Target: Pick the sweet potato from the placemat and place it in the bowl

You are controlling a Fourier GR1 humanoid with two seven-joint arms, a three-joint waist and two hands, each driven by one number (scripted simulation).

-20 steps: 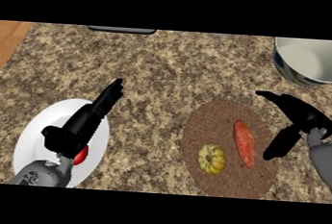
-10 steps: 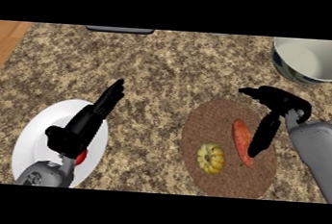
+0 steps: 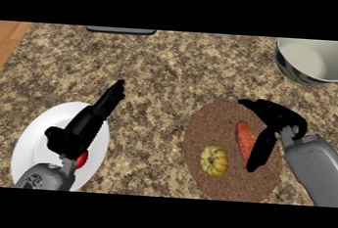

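Speckled granite counter (image 3: 167, 71) spreads between wooden edges. At far left, a white plate (image 3: 36, 139) lies beneath the left hand (image 3: 80, 130), whose straight fingers lie pressed together and hold nothing; a red thing (image 3: 82, 159) under its wrist is mostly hidden. Rightward, a round brown placemat (image 3: 215, 119) carries a small yellow squash (image 3: 214, 160). Just beside it, the orange sweet potato (image 3: 246, 139) lies against the right hand (image 3: 276, 120), thumb straight down its right side, fingers stretched out above. Beyond the fingertips, a white bowl (image 3: 316, 61) sits partly cut off.
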